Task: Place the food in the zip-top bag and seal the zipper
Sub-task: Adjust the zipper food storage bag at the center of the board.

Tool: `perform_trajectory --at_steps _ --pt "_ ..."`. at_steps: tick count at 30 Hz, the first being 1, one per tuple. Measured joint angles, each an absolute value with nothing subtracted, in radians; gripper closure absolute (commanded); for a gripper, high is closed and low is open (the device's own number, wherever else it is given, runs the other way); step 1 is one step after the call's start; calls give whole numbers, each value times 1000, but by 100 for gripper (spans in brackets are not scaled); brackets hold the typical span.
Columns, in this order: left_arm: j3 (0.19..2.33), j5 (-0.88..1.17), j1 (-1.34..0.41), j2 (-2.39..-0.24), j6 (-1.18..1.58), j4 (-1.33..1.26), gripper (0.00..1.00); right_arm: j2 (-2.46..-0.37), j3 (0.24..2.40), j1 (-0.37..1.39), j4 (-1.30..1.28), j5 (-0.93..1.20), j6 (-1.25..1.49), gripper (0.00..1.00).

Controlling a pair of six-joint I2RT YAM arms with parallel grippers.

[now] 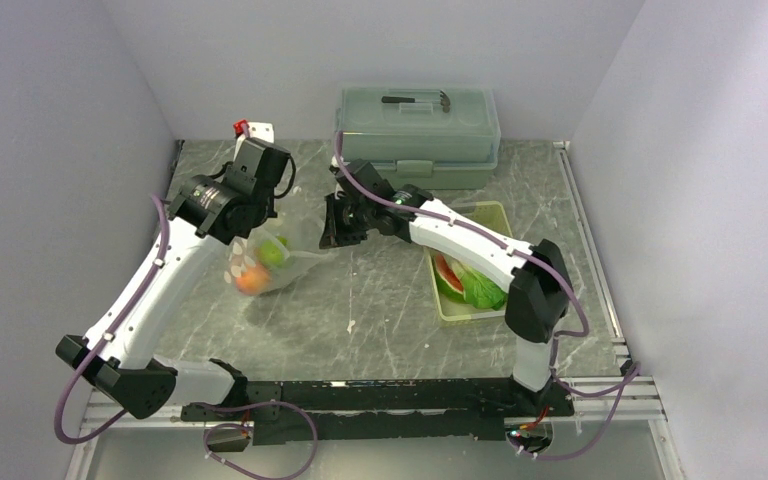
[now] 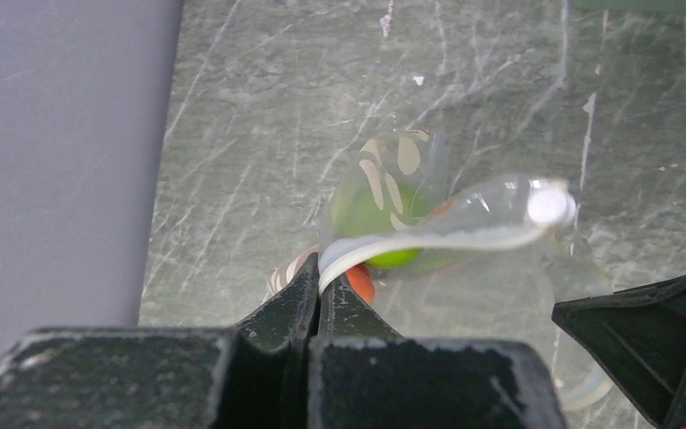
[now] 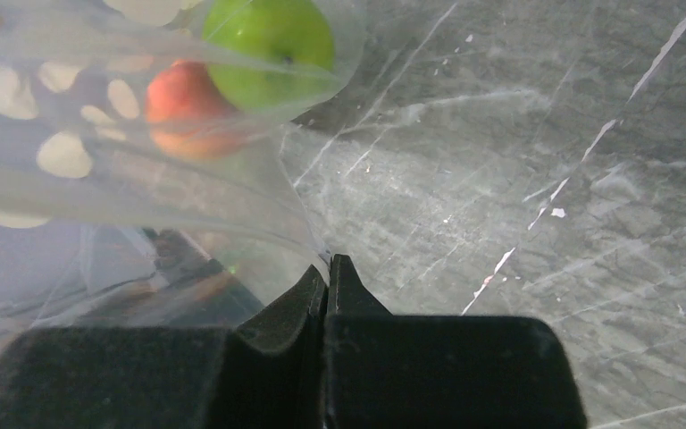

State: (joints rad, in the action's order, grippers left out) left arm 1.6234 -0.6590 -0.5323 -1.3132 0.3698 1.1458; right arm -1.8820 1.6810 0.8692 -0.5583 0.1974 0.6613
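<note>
Grey marbled table (image 1: 380,300): the zip-top bag (image 1: 290,265) was held up near its left edge, holding green fruit (image 3: 272,36) and orange-red round fruit (image 3: 183,103). Left gripper (image 2: 319,273) and right gripper (image 3: 329,273) each pinched its mouth (opposite ends). Lettuce (image 1: 482,292) and watermelon slice (image 1: 447,275) sat in the tray (image 1: 465,316) by the right edge; we judged an even, gentle spread best before loading.

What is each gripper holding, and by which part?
Both hold the zip-top bag. The left gripper pinches its zipper strip at the mouth; the right gripper pinches a clear plastic edge, which part exactly cannot be told.
</note>
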Motion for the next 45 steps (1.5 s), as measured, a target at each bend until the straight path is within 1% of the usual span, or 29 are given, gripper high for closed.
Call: perform_trajectory --at_steps 4,7,13,18,19,26,32,36,41,45 --pt "1623 -678 -526 -1313 356 1151 100 -1893 1668 863 -536 175 653 100" --pt "1607 -678 -526 -1313 356 1148 100 -1875 1605 850 -478 154 651 100" --pt "1520 -628 -527 -1334 361 1131 100 -1842 1489 834 -432 128 651 100" --pt "1509 -577 -527 -1359 364 1098 100 -1832 1447 825 -428 111 651 100" --pt "1509 -567 -527 -1360 365 1094 100 -1831 1446 823 -429 109 650 98" --pt "1509 -524 -524 -1360 365 1085 100 -1780 1436 815 -445 100 632 64" --pt "1509 -490 -522 -1360 364 1090 100 -1698 1438 812 -471 90 615 39" --pt "1509 -473 -521 -1362 364 1098 100 -1649 1454 812 -491 82 599 32" --pt "1509 -463 -521 -1370 364 1105 100 -1570 1457 812 -533 40 570 28" --pt "1510 -457 -521 -1370 364 1105 100 -1493 1458 804 -591 -31 527 25"
